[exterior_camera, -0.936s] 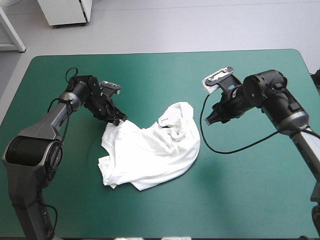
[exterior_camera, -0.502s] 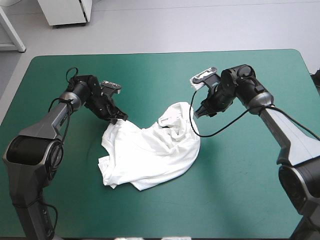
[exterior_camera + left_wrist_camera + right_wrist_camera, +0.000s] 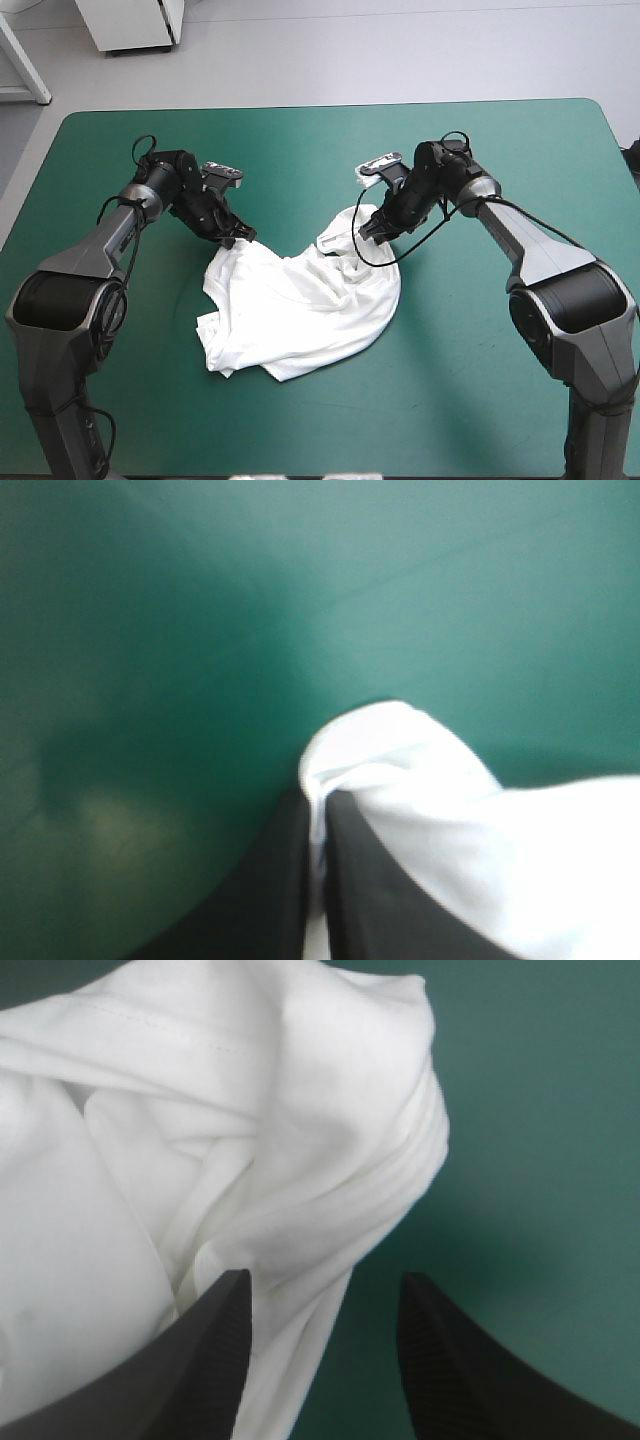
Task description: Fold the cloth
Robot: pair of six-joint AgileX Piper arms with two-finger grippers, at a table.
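While the white T-shirt (image 3: 300, 310) lies crumpled in the middle of the teal-green cover (image 3: 300, 150), the left gripper (image 3: 318, 805) pinches one corner tight, and the right gripper (image 3: 325, 1278) holds its fingers (image 3: 200, 1360) apart at the shirt's edge.

The T-shirt (image 3: 300, 300) lies in a heap on the middle of the table (image 3: 300, 140). The left gripper (image 3: 240, 240) is at its far left corner, cloth pinched between its fingers (image 3: 275, 890). The right gripper (image 3: 366, 232) is at its far right edge, with its fingers (image 3: 205, 1355) apart over it.
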